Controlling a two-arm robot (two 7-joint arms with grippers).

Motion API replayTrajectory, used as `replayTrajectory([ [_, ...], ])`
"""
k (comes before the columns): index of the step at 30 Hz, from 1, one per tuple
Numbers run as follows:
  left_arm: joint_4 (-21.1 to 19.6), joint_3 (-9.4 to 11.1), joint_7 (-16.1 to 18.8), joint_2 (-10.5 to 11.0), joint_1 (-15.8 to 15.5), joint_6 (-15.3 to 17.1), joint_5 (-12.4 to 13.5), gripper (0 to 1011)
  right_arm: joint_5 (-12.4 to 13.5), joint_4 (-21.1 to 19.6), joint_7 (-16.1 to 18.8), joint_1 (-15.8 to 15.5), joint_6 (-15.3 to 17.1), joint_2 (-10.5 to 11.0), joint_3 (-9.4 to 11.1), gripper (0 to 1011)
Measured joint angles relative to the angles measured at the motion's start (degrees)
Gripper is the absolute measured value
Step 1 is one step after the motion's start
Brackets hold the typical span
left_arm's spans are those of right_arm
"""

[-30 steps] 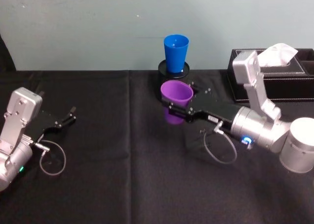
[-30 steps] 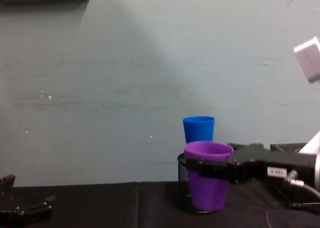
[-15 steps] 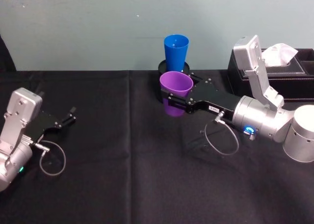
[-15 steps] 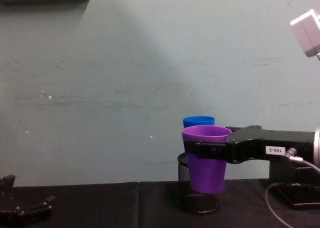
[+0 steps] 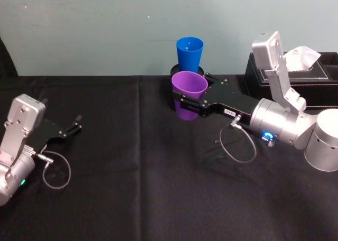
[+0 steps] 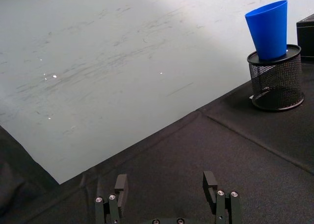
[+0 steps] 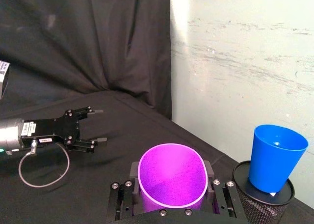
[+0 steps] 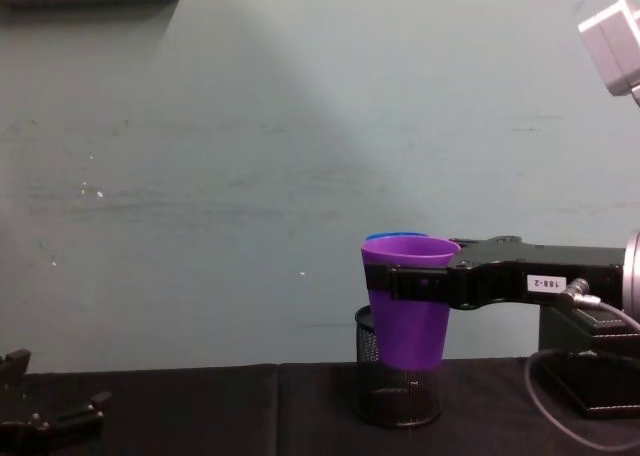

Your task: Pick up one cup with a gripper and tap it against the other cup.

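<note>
On the left, the left gripper (image 6: 164, 182) rests low by the black table (image 5: 132, 188), fingers wide apart and holding nothing. In the middle, the purple cup (image 5: 189, 93) is upright and up off the table. Just behind it, the blue cup (image 5: 189, 53) stands on a black mesh pot (image 6: 274, 79). The cups are near but not touching. The right gripper (image 8: 405, 284) reaches in from the right, its fingers squeezed around the purple cup. I think it should push that cup softly, side against side. A hard bump could tip the blue cup.
</note>
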Motion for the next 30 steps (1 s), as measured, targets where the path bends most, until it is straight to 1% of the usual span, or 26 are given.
replayTrajectory([
  [30,0.00,0.00,0.00,0.00,0.00,0.00,0.00,1000,-0.08,0.24,0.22,-0.13,-0.04,-0.07,0.07,729],
])
